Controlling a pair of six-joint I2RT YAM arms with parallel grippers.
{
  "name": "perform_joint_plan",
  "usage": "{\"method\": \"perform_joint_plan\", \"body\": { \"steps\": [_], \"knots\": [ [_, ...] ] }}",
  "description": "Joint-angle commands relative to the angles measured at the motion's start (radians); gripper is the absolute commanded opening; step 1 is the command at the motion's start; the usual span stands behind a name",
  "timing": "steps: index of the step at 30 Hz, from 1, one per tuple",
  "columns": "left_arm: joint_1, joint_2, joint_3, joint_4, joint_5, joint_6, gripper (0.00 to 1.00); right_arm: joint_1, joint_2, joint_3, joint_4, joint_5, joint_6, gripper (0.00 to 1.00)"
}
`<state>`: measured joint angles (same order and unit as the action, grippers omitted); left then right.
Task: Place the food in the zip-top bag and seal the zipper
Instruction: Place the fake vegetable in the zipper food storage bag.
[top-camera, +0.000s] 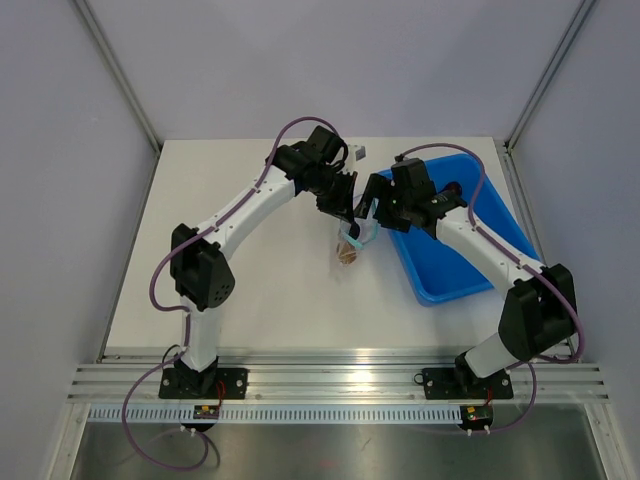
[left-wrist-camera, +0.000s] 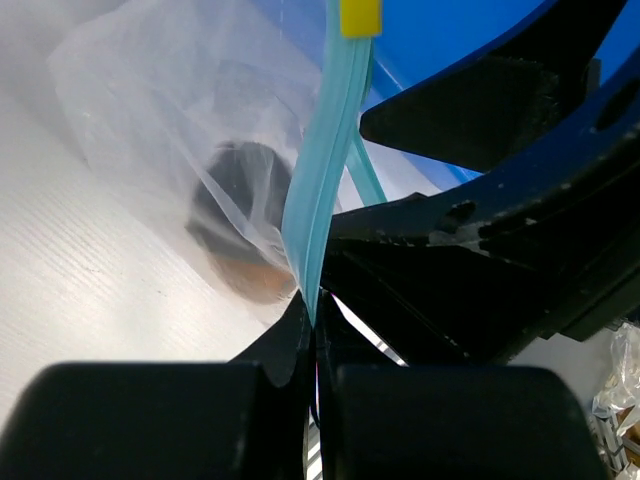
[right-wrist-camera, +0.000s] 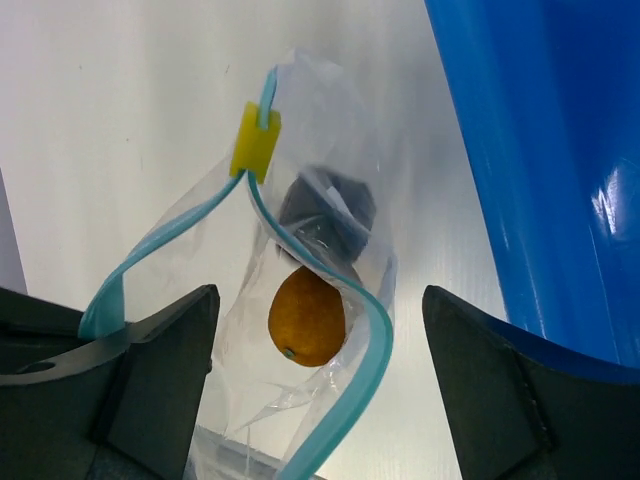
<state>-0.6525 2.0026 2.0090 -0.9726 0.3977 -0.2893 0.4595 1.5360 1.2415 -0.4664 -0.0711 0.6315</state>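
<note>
A clear plastic bag (right-wrist-camera: 330, 130) hangs between two robot arms, over a white tabletop (top-camera: 250, 290). Inside it, near the bottom, sits an orange fruit (right-wrist-camera: 307, 315). A dark fruit (right-wrist-camera: 330, 208) lies just beside it, touching or nearly touching. Whether another dark piece is hidden behind them cannot be told through the crumpled plastic.

Along the bag's mouth runs a light teal zipper strip (right-wrist-camera: 372, 320). A small yellow slider (right-wrist-camera: 255, 150) sits at one end of it. Away from the slider the two halves of the strip part and curve away from each other, so the mouth gapes open.

The left tool (left-wrist-camera: 312, 335) is closed tight on the zipper strip, pinching it a short way from the slider. In the left wrist view the strip rises straight out of its black tips, with the fruit showing as a dark and brownish blur through the plastic to the left.

The right tool (right-wrist-camera: 316, 300) stands with its two fingers spread wide, one on each side of the bag, gripping nothing. One half of the strip runs down to its finger (right-wrist-camera: 160, 370) at the left of the right wrist view; whether it touches there is unclear.

Just to the right of the bag lies a big blue tray (top-camera: 440, 270) on the tabletop. From above, both tools meet over the middle of the tabletop, at the tray's left edge. The bag's lower end is close to the surface; whether it rests on it cannot be told.
</note>
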Motion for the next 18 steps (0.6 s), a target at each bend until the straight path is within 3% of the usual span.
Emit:
{"method": "perform_joint_plan", "body": {
  "steps": [1,4,7,11,13,18],
  "knots": [
    [0.002,0.012,0.045,0.028,0.0,-0.01,0.0,0.015,-0.077,0.015,0.015,-0.026,-0.015,0.9],
    [0.01,0.019,0.059,0.018,-0.011,-0.01,0.0,0.015,-0.131,0.016,-0.021,0.065,-0.039,0.88],
    [0.013,0.01,0.056,0.012,-0.031,-0.007,0.0,-0.008,-0.168,0.018,-0.075,0.253,-0.081,0.87],
    [0.016,0.001,0.04,0.009,-0.048,-0.001,0.0,-0.117,-0.168,0.003,-0.1,0.456,-0.127,0.88],
    [0.014,-0.005,0.034,0.015,-0.048,0.001,0.0,-0.235,-0.142,-0.01,-0.084,0.452,-0.127,0.89],
    [0.016,-0.005,0.028,0.018,-0.048,0.004,0.0,-0.357,-0.005,0.002,0.014,0.464,-0.107,0.93]
  ]
}}
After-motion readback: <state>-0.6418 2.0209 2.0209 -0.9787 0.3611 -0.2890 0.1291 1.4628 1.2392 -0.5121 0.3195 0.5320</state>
